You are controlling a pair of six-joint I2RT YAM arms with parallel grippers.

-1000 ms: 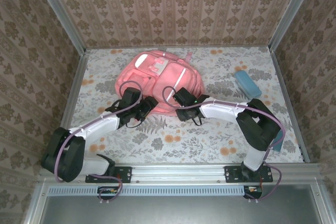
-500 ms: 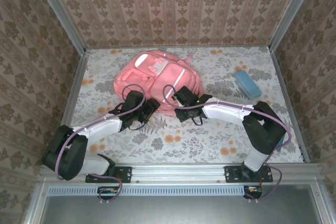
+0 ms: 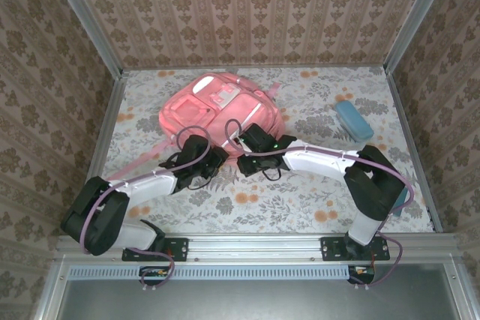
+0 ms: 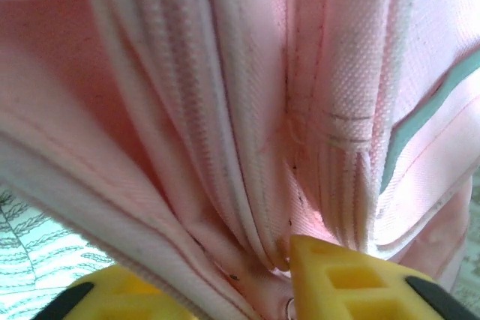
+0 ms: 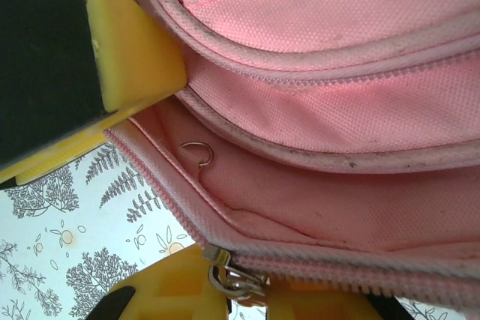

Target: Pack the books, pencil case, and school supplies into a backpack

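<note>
Top external view: the pink backpack (image 3: 221, 106) lies mid-table. Your left gripper (image 4: 217, 275) pinches fabric at its near zipper edge and your right gripper pinches the metal zipper pull, probably to work the zipper.

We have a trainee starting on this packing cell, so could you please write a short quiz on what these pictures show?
1. True or false: the pencil case lies inside the backpack.
2. Which edge of the backpack has the left claw taken hold of? A) the edge nearest the arm bases B) the far edge C) neither
3. What small metal part is the right claw pinching in its wrist view?
Key: 1 false, it lies on the table, right of the backpack. 2 A. 3 the zip pull.
</note>
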